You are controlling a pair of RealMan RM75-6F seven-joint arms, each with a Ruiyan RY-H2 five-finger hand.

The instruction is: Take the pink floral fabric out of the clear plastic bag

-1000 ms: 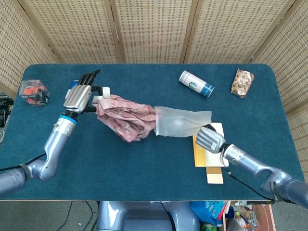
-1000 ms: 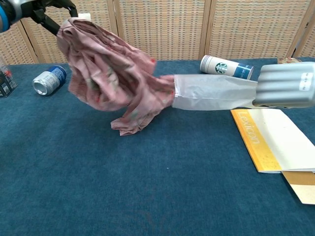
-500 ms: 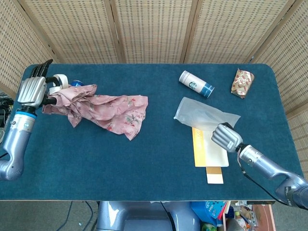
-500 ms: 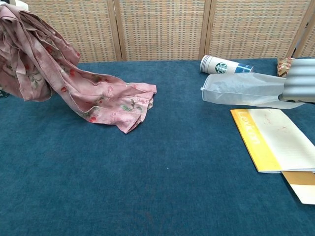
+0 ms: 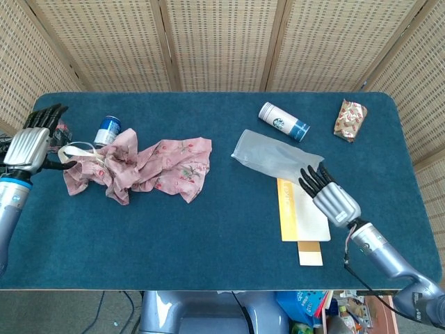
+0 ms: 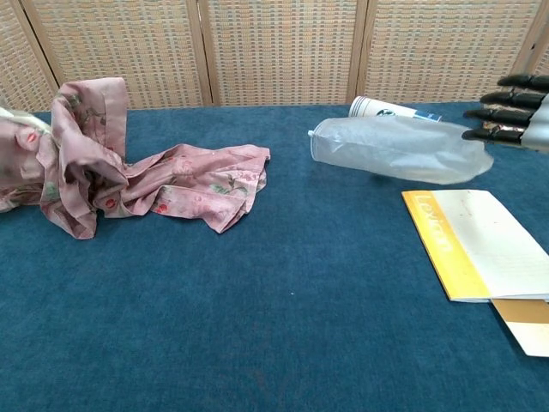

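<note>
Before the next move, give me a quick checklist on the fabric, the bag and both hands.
1. Pink floral fabric fully out of the clear plastic bag: ok, they lie apart.
2. Fabric resting on the table: ok, crumpled heap.
3. Right hand off the bag: ok, fingers spread.
4. Left hand clear of fabric: cannot tell, fingers spread but right at the fabric's edge.
5. Bag empty: ok, nothing seen inside.

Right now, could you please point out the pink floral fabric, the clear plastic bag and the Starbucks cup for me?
pink floral fabric (image 5: 163, 163): head view, on its flat middle part.
clear plastic bag (image 5: 274, 154): head view, middle of the bag.
Starbucks cup (image 5: 281, 122): head view, on its white side.
</note>
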